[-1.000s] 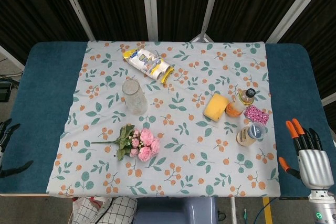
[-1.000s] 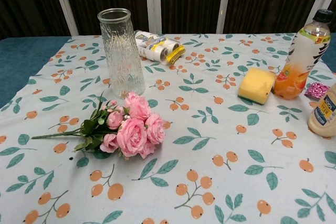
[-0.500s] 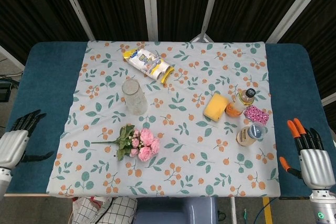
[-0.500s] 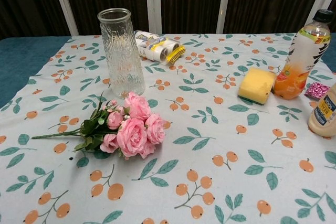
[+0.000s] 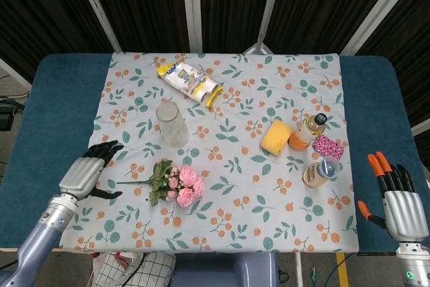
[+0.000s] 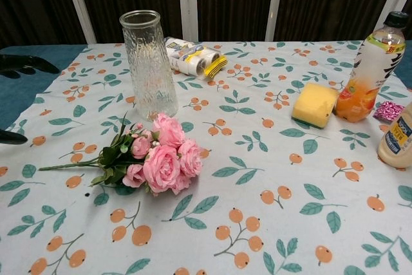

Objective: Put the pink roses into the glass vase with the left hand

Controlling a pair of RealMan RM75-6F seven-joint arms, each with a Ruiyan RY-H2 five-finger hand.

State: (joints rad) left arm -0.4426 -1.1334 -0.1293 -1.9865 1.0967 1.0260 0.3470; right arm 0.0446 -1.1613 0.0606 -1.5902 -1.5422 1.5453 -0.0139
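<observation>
The bunch of pink roses (image 5: 180,185) (image 6: 161,158) lies on the flowered cloth, blooms to the right, green stem pointing left. The clear glass vase (image 5: 172,124) (image 6: 149,64) stands upright just behind it, with nothing inside. My left hand (image 5: 87,172) hovers over the cloth's left edge, fingers spread and holding nothing, a short way left of the stem tip; only its dark fingertips (image 6: 26,63) show in the chest view. My right hand (image 5: 398,201) hangs open over the table's front right corner, away from everything.
A yellow-ended wipes packet (image 5: 190,81) lies behind the vase. To the right are a yellow sponge (image 5: 276,136), an orange drink bottle (image 5: 307,130), a pink patterned pouch (image 5: 328,146) and a smaller bottle (image 5: 318,172). Blue table (image 5: 47,112) borders the cloth.
My left hand has come in from the far left edge toward the roses' stem and now sits over the cloth's edge. The right hand, the roses and the vase have not moved.
</observation>
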